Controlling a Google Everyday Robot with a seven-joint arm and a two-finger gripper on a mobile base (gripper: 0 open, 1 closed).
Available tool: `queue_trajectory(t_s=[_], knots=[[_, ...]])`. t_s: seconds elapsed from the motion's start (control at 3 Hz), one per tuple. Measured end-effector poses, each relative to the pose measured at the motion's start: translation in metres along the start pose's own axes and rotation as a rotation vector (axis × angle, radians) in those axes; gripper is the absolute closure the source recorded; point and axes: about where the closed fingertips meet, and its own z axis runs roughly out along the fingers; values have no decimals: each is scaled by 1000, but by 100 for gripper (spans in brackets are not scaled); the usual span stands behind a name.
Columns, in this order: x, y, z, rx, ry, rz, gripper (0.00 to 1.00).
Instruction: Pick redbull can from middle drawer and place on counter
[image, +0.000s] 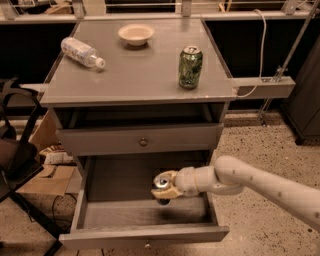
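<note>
Redbull can sits inside middle drawer, roughly upright, silver top showing. Gripper is clasped around it from the right side. Counter lies well above; judged next: lift out, upward.

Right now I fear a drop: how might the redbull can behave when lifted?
The gripper, over the middle drawer, has its jaws around the redbull can. Its shiny metal may slip; being round, it would likely roll on the flat floor.
</note>
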Motion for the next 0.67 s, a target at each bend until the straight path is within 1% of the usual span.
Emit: queue_trajectory(t_s=[0.33, 0.67], knots=[[-77, 3, -66, 94, -1, 57, 100], [-158, 6, -124, 190, -26, 93, 100]])
